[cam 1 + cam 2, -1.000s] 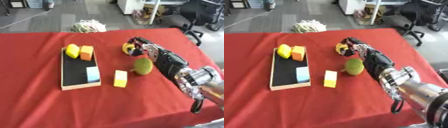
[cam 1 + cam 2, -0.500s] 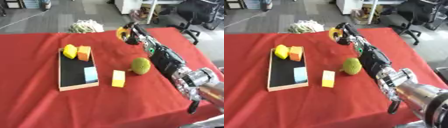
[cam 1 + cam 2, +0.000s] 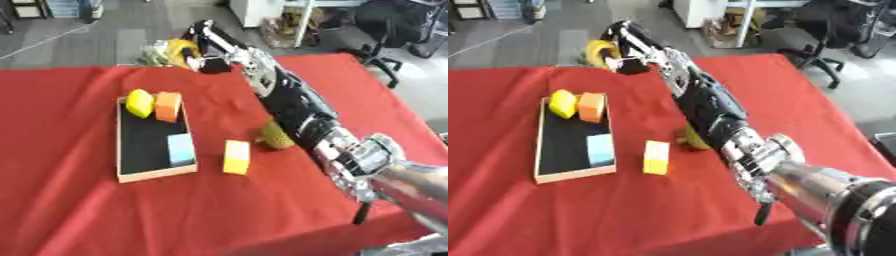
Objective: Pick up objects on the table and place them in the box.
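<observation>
The desk [image 3: 79, 210] is covered with a red cloth. Nearest to the camera, the silver and black right arm comes in from the lower right corner and stretches far across the desk toward its far edge.

Near the middle of the desk a yellow block [image 3: 236, 156] lies on the cloth, just beside the right side of the box [image 3: 149, 174]. A little to the right of the block sits a round green fruit [image 3: 276, 136], partly hidden behind the arm.

The box is a flat tray with a black floor and a pale wooden rim. Inside it, a light blue block [image 3: 180, 149] lies near the right wall. At the far end of the box, a yellow piece [image 3: 139, 102] and an orange block [image 3: 167, 106] stand side by side, touching.

At the far edge of the desk, the right hand [image 3: 206, 46] is raised above the cloth. Its fingers are curled around a yellow round object [image 3: 599, 52] and it holds it in the air, beyond the far end of the box. The left hand does not show in either view.
</observation>
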Controlling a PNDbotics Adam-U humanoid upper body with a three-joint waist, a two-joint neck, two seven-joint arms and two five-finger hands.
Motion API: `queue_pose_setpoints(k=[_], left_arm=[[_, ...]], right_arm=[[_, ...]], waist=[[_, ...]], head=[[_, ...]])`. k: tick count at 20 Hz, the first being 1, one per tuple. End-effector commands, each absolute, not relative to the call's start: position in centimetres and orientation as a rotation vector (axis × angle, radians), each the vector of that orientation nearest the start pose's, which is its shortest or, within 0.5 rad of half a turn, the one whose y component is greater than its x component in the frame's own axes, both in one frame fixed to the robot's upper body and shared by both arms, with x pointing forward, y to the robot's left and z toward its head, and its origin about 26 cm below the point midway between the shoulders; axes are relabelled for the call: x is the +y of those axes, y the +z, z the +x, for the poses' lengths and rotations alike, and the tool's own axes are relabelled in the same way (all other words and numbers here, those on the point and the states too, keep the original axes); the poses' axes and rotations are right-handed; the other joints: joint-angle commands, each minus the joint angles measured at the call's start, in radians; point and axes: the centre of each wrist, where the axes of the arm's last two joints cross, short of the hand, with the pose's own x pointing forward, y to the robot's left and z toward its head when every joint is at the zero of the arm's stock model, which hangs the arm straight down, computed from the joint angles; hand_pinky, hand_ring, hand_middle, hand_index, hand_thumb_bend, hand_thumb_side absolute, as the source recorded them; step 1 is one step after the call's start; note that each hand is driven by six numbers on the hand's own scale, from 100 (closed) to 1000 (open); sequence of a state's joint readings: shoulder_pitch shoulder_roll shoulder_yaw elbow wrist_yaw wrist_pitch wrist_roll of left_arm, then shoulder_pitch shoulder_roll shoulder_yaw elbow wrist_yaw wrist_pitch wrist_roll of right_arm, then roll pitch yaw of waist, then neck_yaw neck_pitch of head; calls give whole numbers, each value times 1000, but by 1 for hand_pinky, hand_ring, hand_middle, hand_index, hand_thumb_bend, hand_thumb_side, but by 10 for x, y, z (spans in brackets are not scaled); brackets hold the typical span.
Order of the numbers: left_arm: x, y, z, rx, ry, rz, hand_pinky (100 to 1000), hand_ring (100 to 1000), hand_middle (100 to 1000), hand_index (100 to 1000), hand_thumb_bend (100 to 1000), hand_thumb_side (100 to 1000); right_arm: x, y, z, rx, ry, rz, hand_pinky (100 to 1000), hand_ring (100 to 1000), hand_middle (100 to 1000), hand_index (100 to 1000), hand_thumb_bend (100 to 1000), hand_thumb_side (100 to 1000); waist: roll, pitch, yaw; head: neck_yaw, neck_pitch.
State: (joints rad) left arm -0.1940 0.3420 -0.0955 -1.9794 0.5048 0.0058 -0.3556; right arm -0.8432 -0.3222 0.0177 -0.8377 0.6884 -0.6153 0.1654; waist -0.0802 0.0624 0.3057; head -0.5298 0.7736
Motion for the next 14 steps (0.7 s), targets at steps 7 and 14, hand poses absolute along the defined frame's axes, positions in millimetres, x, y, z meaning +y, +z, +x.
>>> queue_pose_setpoints(k=[7, 14], left_arm=[[250, 167, 288, -2058, -528, -637, 635, 505, 542, 802, 100, 839], [250, 166, 288, -2054, -529, -635, 636, 506, 544, 804, 100, 843]], right_arm=[[-239, 110, 470, -1861, 1633, -328, 584, 542, 503, 604, 100, 204], [-240, 100, 468, -1822, 1692, -393, 662, 677, 703, 863, 100, 217]], waist=[[21, -8, -13], [18, -6, -22]], head=[[-10, -4], [-11, -4]])
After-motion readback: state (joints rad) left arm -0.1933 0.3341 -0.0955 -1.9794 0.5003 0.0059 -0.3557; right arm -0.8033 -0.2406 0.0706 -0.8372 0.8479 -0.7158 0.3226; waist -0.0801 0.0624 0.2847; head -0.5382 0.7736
